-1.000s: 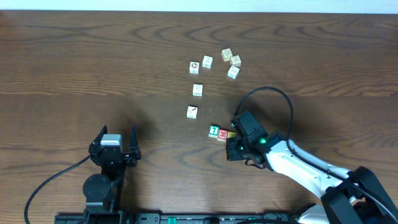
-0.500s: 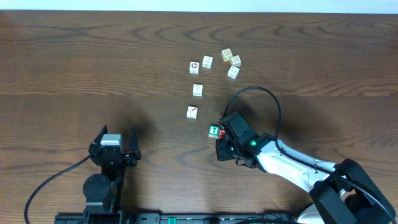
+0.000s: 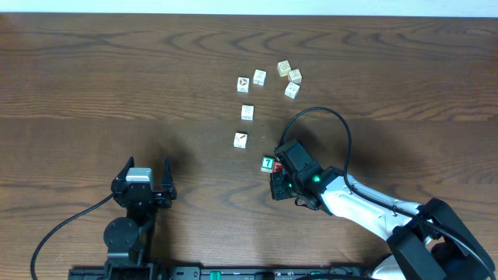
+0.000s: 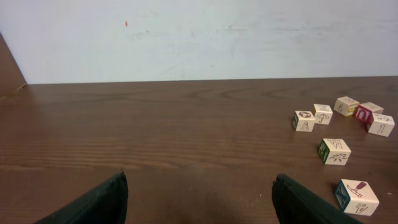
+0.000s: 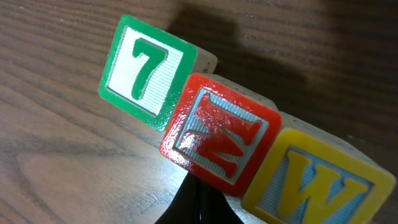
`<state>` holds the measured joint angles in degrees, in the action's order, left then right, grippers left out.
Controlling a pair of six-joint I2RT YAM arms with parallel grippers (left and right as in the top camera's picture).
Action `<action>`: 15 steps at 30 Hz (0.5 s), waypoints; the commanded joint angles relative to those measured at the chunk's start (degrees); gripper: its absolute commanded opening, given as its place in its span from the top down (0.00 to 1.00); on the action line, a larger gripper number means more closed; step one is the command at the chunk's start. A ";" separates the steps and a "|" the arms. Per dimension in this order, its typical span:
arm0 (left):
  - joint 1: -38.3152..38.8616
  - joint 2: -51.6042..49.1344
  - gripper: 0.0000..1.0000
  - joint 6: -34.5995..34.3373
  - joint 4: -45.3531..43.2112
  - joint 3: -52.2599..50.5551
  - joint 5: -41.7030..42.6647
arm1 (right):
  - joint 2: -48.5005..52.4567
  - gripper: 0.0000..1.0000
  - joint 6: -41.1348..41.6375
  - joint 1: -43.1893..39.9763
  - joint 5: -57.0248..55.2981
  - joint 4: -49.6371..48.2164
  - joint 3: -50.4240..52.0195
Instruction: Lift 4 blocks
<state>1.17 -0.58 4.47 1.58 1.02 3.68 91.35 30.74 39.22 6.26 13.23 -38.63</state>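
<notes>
Three blocks lie in a touching row in the right wrist view: a green block [image 5: 148, 71] with a green 7, a red block [image 5: 221, 134] with a red letter, and a yellow block [image 5: 320, 180]. My right gripper [image 5: 199, 202] is shut, its tips against the red block's near edge, holding nothing. From overhead the green block [image 3: 268, 163] and a sliver of the red block [image 3: 277, 165] show; the right arm [image 3: 299, 171] hides the yellow one. The white block with a dark diagonal mark [image 3: 240, 140] sits apart, up-left. My left gripper [image 3: 146, 173] stands open and far left.
Several cream picture cubes lie further back: one [image 3: 247, 113] in the middle, two [image 3: 243, 83] [image 3: 259, 77] at the left, and a cluster [image 3: 292, 80] at the right. The right arm's black cable [image 3: 334, 117] loops above the table.
Over the last second my right gripper slid left over the row, covering the yellow block and most of the red one. The left arm has not moved.
</notes>
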 commanded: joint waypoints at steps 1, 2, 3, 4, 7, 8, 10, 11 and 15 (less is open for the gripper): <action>-0.35 0.24 0.26 -0.28 2.25 -0.79 0.11 | 2.45 0.99 -0.81 -0.96 -4.48 1.07 1.18; -0.35 0.24 0.26 -0.28 2.25 -0.79 0.13 | 2.47 0.99 -0.81 -1.14 -4.48 1.09 1.18; -0.35 0.24 0.26 -0.31 2.25 -0.79 0.13 | 2.45 0.99 -0.81 -1.29 -4.44 1.11 1.18; -0.35 0.24 0.26 -0.28 2.25 -0.79 0.11 | 2.45 0.99 -0.83 -1.31 -4.28 1.14 1.18; -0.35 0.24 0.26 -0.28 2.25 -0.79 0.13 | 2.45 0.99 -0.81 -1.31 -4.31 1.11 1.18; -0.35 0.24 0.26 -0.31 2.25 -0.79 0.11 | 2.45 0.99 -0.83 -1.31 -4.31 1.09 1.18; -0.35 0.24 0.26 -0.28 2.25 -0.79 0.13 | 2.45 0.99 -0.83 -1.31 -4.31 1.09 1.18; -0.35 0.24 0.26 -0.31 2.25 -0.79 0.13 | 2.45 0.99 -0.83 -1.31 -4.31 1.09 1.18; -0.35 0.24 0.26 -0.28 2.25 -0.79 0.13 | 2.45 0.99 -0.83 -1.31 -4.28 1.07 1.18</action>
<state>1.17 -0.58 4.47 1.58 1.02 3.66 91.37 30.74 38.61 5.76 13.19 -38.68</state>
